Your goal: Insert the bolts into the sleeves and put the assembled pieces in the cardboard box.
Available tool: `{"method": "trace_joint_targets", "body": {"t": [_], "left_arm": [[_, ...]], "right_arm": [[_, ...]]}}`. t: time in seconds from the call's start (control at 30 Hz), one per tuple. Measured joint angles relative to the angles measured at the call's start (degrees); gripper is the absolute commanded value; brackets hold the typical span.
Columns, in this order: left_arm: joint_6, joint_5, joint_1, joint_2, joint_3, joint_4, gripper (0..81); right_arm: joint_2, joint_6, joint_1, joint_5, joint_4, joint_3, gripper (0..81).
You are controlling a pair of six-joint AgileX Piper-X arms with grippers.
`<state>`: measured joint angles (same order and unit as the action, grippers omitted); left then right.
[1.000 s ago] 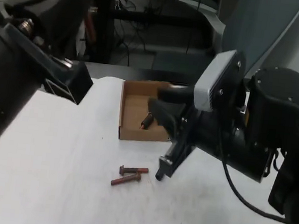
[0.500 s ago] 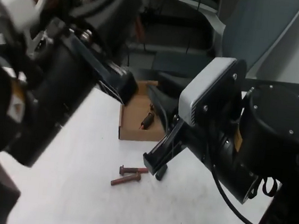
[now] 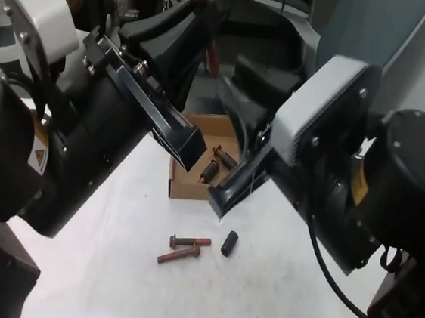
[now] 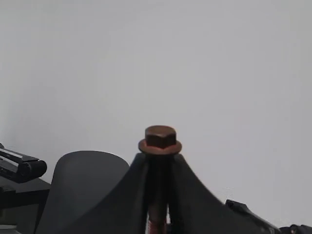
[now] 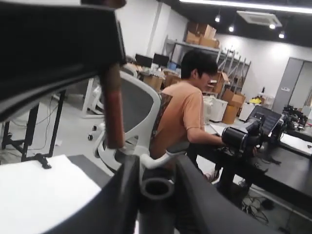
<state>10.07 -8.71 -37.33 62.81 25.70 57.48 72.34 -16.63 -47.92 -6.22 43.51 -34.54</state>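
Left tool [image 4: 159,165] pinches a bolt [image 4: 160,141], right tool [image 5: 157,168] a sleeve [image 5: 157,189], unjoined. Assembled pieces [image 3: 218,163] lie in the box [image 3: 190,191]. Two loose bolts [image 3: 189,242] and a spare sleeve [image 3: 229,243] wait.

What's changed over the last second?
The left gripper swung in from the left edge and upward, with a bolt in its jaws. The right gripper shifted a little above the bench and now holds a sleeve. Unmoved: two loose bolts, spare sleeve, cardboard box.
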Motion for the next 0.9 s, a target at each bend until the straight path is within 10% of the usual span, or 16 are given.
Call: {"method": "trace_joint_targets", "body": {"t": [0.9], "left_arm": [[-4.25, -5.17, 0.00, 0.00, 2.08, -6.60, 1.8]], "right_arm": [[0.00, -1.32, 0.00, 3.77, -2.38, 0.00, 0.4]]}}
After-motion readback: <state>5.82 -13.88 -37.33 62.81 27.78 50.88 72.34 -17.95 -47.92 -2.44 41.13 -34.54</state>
